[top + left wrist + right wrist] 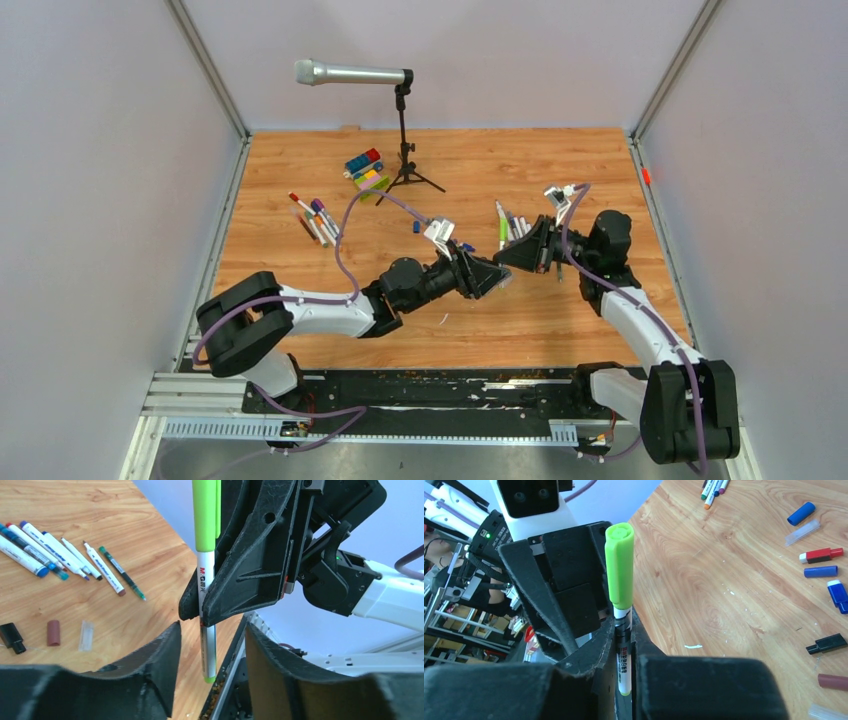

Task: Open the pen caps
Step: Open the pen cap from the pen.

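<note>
My right gripper (pixel 512 258) (pixel 624 625) is shut on the white barrel of a green pen (pixel 624 672), held above the table's middle. Its lime green cap (pixel 620 565) (pixel 206 515) is on and sticks out past the fingertips. My left gripper (pixel 497 277) (pixel 212 630) faces it, open, with its jaws either side of the pen's green-tipped tail (pixel 210 672) and not touching it. More pens lie in two groups (pixel 315 220) (pixel 515 225). Loose caps lie on the wood: brown (pixel 53 632), black (pixel 11 637), clear (pixel 86 635) and blue (pixel 820 571).
A silver microphone (pixel 350 73) on a black tripod stand (pixel 403 150) is at the back. Multicoloured toy blocks (pixel 365 170) lie beside it. Grey walls close in the left, right and back sides. The black base rail (pixel 420 385) runs along the near edge.
</note>
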